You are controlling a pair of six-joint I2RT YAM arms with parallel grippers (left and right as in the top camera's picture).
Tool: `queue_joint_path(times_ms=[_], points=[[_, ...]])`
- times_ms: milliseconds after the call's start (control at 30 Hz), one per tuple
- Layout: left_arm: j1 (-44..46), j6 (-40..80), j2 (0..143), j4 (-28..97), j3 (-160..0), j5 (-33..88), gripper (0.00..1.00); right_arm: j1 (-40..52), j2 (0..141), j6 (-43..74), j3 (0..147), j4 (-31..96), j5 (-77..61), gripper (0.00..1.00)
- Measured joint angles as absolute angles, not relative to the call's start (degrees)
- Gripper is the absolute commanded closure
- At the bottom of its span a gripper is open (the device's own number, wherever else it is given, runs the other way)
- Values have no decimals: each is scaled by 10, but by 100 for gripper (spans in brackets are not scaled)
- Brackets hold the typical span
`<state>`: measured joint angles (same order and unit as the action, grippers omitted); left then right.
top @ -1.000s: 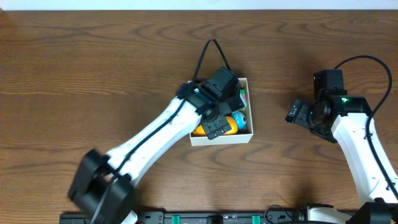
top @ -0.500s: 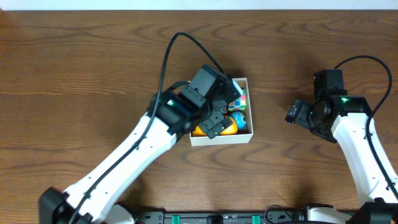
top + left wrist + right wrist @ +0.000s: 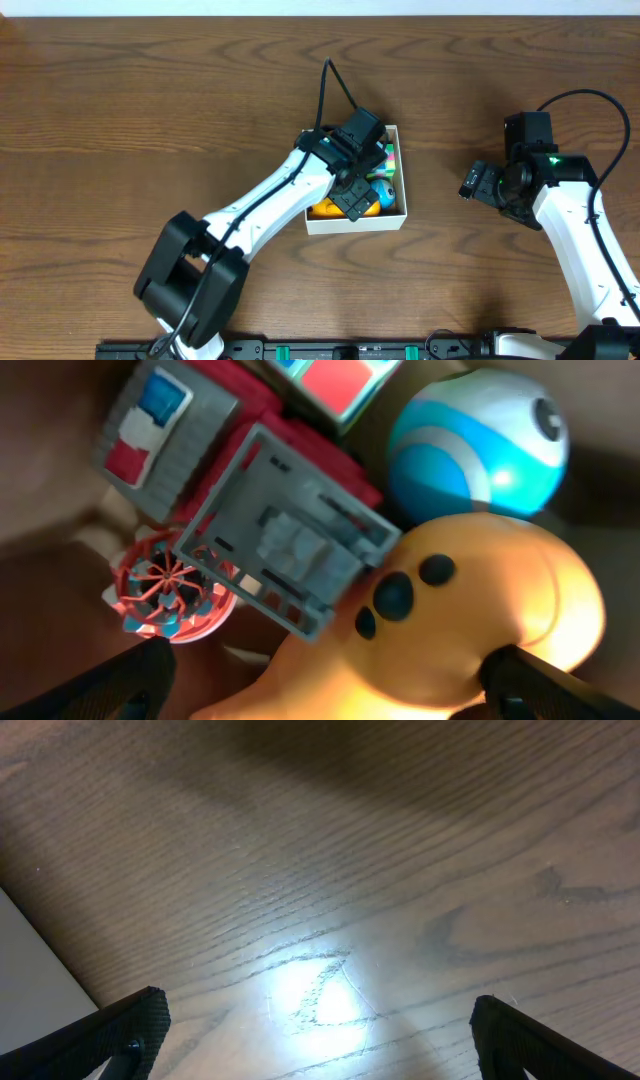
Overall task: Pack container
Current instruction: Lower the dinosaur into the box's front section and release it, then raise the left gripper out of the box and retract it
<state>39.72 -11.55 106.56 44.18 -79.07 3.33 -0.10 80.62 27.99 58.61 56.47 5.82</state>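
Observation:
The container [image 3: 360, 223], a small white box with a tan inside, stands mid-table and holds several toys. My left gripper [image 3: 354, 200] hangs open and empty inside its opening. In the left wrist view the open left gripper [image 3: 335, 695] is just above an orange toy [image 3: 440, 630]. Beside that toy lie a red and grey block toy [image 3: 270, 520], a blue and white ball [image 3: 480, 445] and a red fan-like disc [image 3: 165, 595]. My right gripper [image 3: 474, 182] is open and empty over bare table to the right of the box; it also shows in the right wrist view [image 3: 320, 1040].
The wooden table [image 3: 120, 120] stretches wide to the left and behind the box. A colourful cube [image 3: 388, 160] lies at the box's far right corner. The left arm's cable [image 3: 330, 85] loops above the box. A white surface [image 3: 30, 990] shows at the right wrist view's left edge.
The left arm swung left half a second ago and has come back right; its gripper stays over the box. The right arm has not moved.

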Motion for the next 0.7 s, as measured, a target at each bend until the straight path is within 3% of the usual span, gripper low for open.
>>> queue_joint_path(times_ms=[400,700], points=[[387,-105,1063,449,-791,43,2,-1,806,279,586,565,58,1],[383,-104,918,498,-791,18,2,-1,806,279,586,565,58,1]])
